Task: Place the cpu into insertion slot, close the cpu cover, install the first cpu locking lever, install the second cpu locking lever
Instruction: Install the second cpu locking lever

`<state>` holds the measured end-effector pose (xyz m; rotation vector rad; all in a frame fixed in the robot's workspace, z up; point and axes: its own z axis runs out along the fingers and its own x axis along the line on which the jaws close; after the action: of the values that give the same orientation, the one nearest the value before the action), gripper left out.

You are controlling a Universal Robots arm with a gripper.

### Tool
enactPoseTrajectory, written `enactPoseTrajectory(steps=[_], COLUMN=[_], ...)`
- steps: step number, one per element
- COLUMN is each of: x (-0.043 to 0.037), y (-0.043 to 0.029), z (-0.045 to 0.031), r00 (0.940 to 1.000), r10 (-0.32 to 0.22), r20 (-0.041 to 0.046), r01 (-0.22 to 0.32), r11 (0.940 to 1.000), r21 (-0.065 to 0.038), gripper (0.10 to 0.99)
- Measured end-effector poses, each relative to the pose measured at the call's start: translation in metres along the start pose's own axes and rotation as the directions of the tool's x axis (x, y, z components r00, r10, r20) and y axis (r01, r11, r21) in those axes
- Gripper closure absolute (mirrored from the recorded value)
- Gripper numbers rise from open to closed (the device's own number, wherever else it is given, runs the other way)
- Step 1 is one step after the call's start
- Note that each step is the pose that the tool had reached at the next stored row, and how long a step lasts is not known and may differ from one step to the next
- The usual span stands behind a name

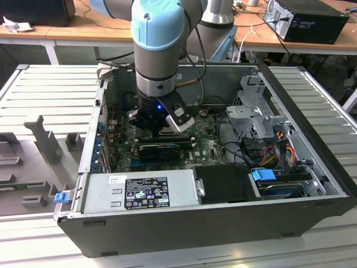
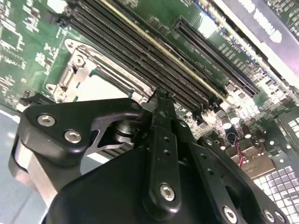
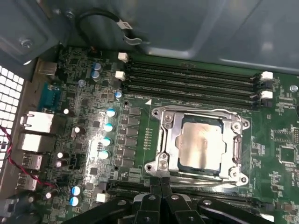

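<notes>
The cpu (image 3: pixel 202 145) has a smooth, pale metal top with a soft sheen. Framing it, the cpu cover (image 3: pixel 233 140) is bare silver-grey metal – brushed-looking, glinting at its edges. The gripper (image 3: pixel 160 186), at the cover's six o'clock, is matt black with shiny steel screw heads. The green board (image 3: pixel 135 140) looks lacquered and slightly glossy – the memory slots (image 3: pixel 191 81) at the cover's twelve o'clock are dull black plastic.
</notes>
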<state>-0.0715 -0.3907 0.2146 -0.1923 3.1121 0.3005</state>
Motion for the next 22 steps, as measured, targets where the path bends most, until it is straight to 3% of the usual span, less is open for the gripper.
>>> enactPoseTrajectory(steps=[4, 5, 7, 8, 9, 17, 22], x=[0.0022, 0.003, 0.0046, 0.0056, 0.0076, 0.0078, 0.0075], y=[-0.0012, -0.0015, -0.0018, -0.0024, -0.0024, -0.0028, 0.0004], z=[0.0069, 0.0089, 0.0117, 0.0154, 0.0165, 0.0173, 0.0006], r00=[1.0, 1.0, 1.0, 1.0, 0.9999, 0.9999, 0.9999], r10=[0.0, -0.001, -0.001, 0.0, 0.0, 0.0, 0.0], r20=[0.0023, 0.0035, 0.0044, 0.0091, 0.0104, 0.0108, 0.0108], r01=[0.001, 0.001, 0.001, 0.001, 0.001, 0.001, 0.001], r11=[0.9998, 0.9996, 0.9993, 0.9972, 0.9964, 0.9961, 0.9961], r21=[-0.02, -0.03, -0.037, -0.075, -0.085, -0.088, -0.088], gripper=[0.98, 0.98, 0.98, 0.98, 0.98, 0.98, 0.98])
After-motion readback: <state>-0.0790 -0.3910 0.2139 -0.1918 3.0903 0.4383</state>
